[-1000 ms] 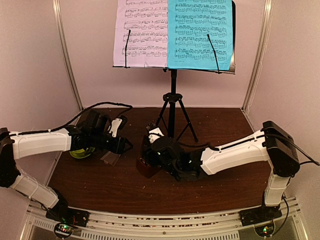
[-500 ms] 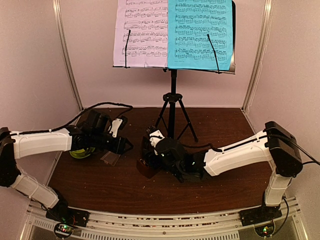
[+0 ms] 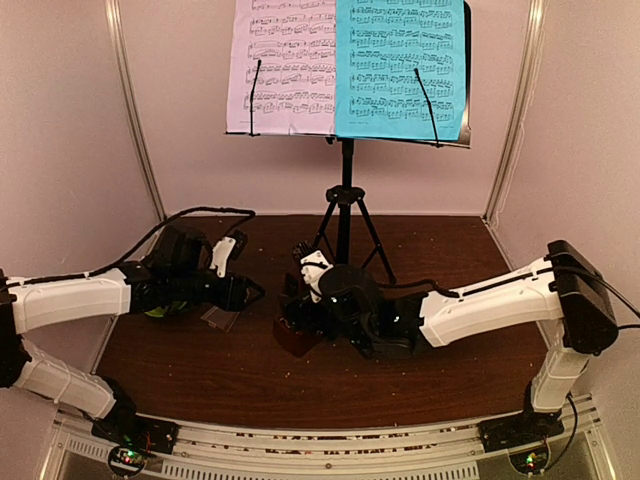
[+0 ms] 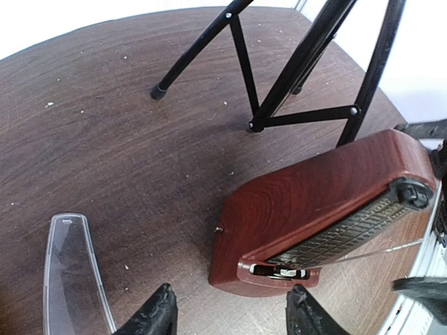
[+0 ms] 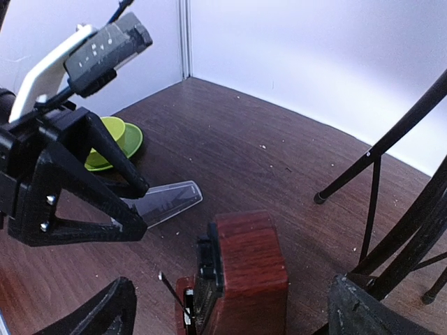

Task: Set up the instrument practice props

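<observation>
Both arms have shifted in the top view. The right arm's elbow has swung outward and its wrist has moved toward the tripod, and the right gripper (image 3: 300, 302) has spread its jaws wider than before. The left forearm has sunk lower, with the left gripper (image 3: 243, 292) slightly more spread. The metronome (image 3: 296, 338) stands where it stood, on the table (image 3: 450, 370) in front of the music stand (image 3: 345, 205). Its clear cover (image 3: 220, 318) lies flat to its left. The white sheet (image 3: 280, 70) and cyan sheet (image 3: 400, 70) sit side by side on the stand as before.

From the left wrist, the left gripper (image 4: 230, 317) has parted fingers with nothing between them. The metronome (image 4: 314, 209) is just beyond them, the cover (image 4: 70, 272) lies apart at the left and the tripod legs (image 4: 279, 91) are behind.

From the right wrist, the right gripper (image 5: 229, 296) spreads wide on either side of the metronome (image 5: 248, 269) without touching it. The cover (image 5: 164, 202) lies beside the left gripper (image 5: 105, 188), and the lime-green bowl (image 5: 115, 139) is farther off.
</observation>
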